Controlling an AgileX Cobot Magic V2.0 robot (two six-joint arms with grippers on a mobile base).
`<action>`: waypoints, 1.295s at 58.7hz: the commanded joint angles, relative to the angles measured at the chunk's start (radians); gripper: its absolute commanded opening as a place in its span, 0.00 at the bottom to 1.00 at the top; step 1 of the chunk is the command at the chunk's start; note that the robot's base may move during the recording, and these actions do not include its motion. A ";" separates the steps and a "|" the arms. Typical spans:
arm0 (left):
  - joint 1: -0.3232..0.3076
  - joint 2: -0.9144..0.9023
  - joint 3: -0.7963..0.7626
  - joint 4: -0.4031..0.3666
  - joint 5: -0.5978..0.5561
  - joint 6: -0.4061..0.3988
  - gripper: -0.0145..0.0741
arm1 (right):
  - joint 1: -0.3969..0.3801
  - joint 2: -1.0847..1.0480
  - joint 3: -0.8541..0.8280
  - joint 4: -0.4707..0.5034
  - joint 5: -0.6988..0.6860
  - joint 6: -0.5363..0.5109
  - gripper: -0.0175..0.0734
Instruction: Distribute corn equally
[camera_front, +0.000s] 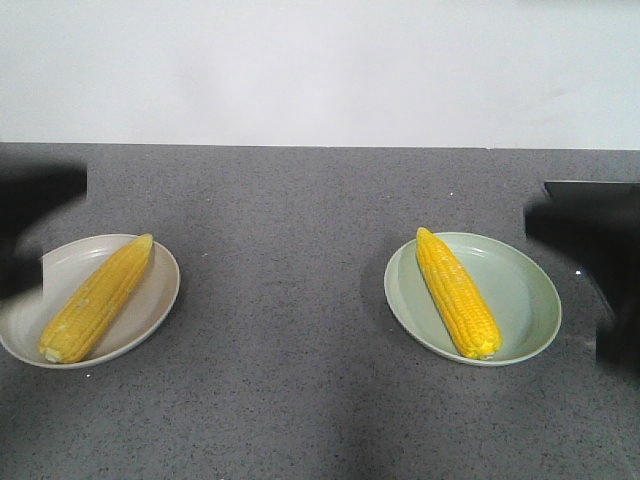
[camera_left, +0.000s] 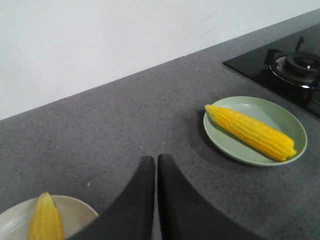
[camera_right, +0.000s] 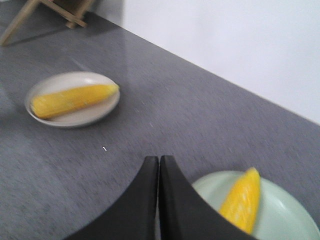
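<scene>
Quick count: two corn cobs, one (camera_front: 97, 298) left and one (camera_front: 457, 292) right; two plates, beige (camera_front: 150, 310) and green (camera_front: 525, 295); one stove burner (camera_left: 297, 65).

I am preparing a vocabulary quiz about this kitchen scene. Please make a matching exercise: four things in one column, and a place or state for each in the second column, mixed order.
Things:
1. beige plate
2. green plate
3. gas burner
4. left gripper

Descriptions:
A. shut, holding nothing
B. in the black hob
C. holds one corn cob, left side of front view
D. holds one corn cob, nearer the hob

Pairs: 1-C, 2-D, 3-B, 4-A
</scene>
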 joint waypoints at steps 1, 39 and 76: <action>0.001 -0.121 0.193 -0.176 -0.216 0.131 0.16 | -0.005 -0.152 0.197 0.050 -0.195 -0.063 0.19; 0.001 -0.233 0.534 -0.385 -0.487 0.155 0.16 | -0.005 -0.410 0.549 0.073 -0.435 -0.061 0.19; 0.001 -0.232 0.535 -0.381 -0.477 0.156 0.16 | -0.005 -0.410 0.549 0.073 -0.435 -0.061 0.19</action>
